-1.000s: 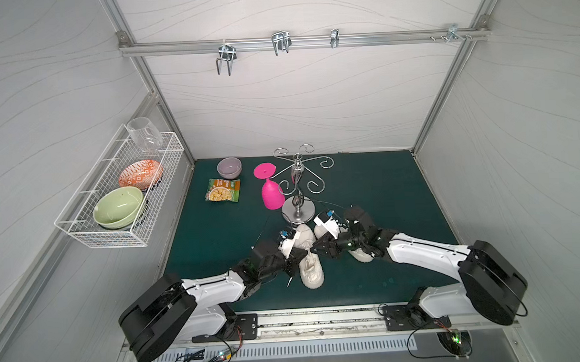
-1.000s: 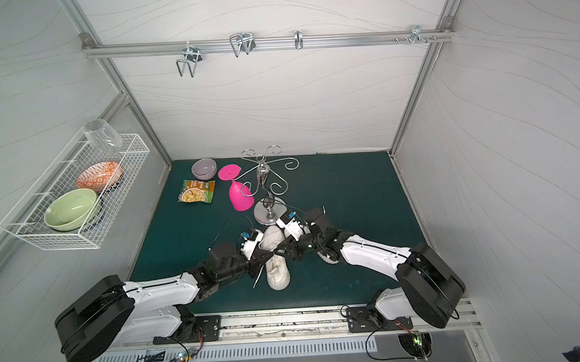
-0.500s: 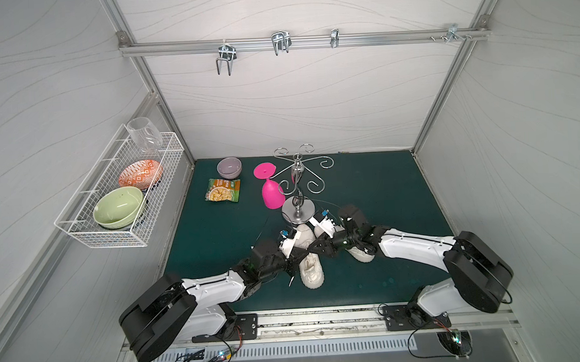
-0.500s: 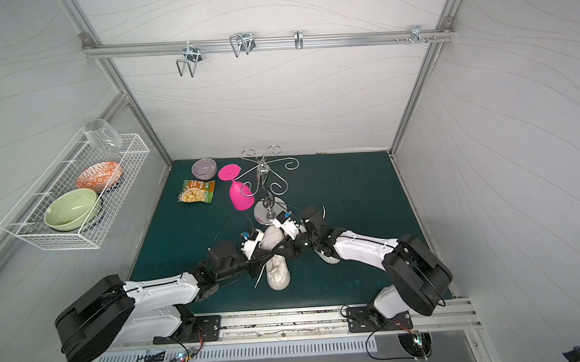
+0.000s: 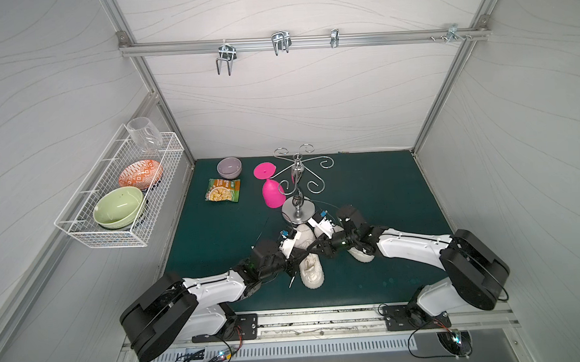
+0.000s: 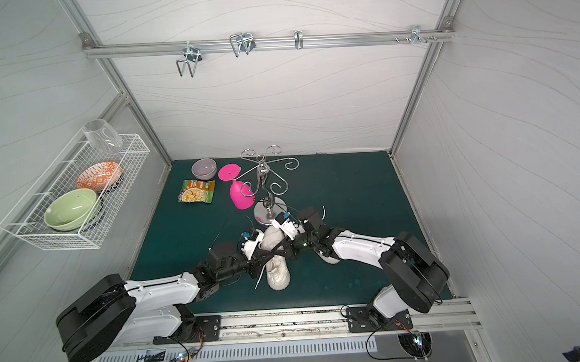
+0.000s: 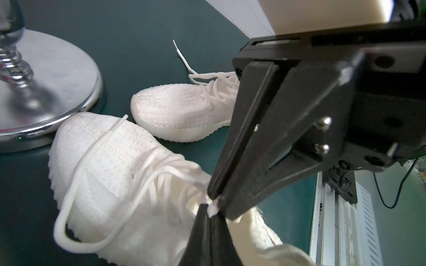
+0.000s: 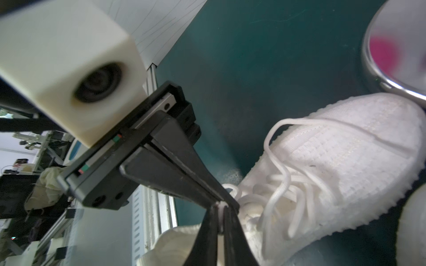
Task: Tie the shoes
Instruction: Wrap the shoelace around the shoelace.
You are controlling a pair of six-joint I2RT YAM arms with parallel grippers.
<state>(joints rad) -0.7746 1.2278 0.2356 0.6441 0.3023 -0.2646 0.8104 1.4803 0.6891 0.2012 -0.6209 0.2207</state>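
Two cream-white shoes lie on the green mat. The near shoe (image 5: 312, 271) (image 7: 103, 156) points its toe at the chrome stand. The other shoe (image 5: 361, 254) (image 7: 177, 108) lies partly under the right arm. Both grippers meet tip to tip above the near shoe's lacing. My left gripper (image 7: 208, 208) (image 5: 306, 252) is shut on a short bit of white lace (image 7: 212, 206). My right gripper (image 8: 220, 207) (image 5: 313, 248) is shut on the same lace right beside it. A loose lace loop (image 7: 76, 175) lies over the near shoe's toe.
The chrome stand's round base (image 5: 298, 210) touches the near shoe's toe. A pink glass (image 5: 272, 196), a snack bag (image 5: 222, 189) and a grey bowl (image 5: 229, 167) lie farther back. A wire basket (image 5: 116, 229) with bowls hangs on the left wall.
The right gripper has moved a little left to the left gripper's tip and closed on the lace. The left arm has stayed put, still shut.
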